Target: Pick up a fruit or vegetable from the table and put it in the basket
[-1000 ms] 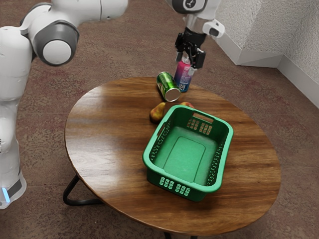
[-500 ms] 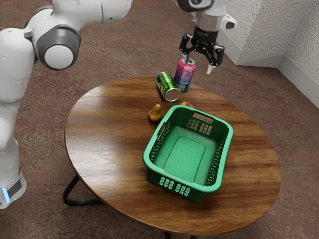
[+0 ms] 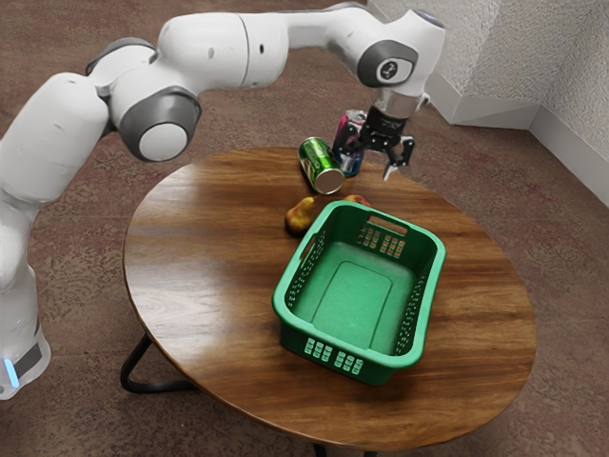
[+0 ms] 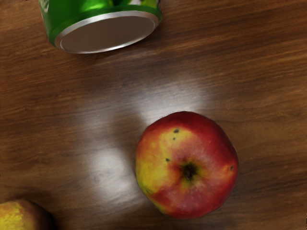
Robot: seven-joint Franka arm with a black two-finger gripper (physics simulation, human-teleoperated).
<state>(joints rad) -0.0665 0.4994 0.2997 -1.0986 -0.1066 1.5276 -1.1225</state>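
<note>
Red apple (image 4: 187, 165) looks firm, smooth, easily bruised; best gripped across its middle. Gripper's (image 3: 375, 164) jaws stand apart.

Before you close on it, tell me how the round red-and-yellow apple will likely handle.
The round red-and-yellow apple looks firm, so it should hardly squash. Its rounded sides may let it roll if nudged off-centre, and its smooth, shiny skin could slip in a loose grip.

both downward on tabletop (image 3: 209, 276): side wide, wrist close
</note>
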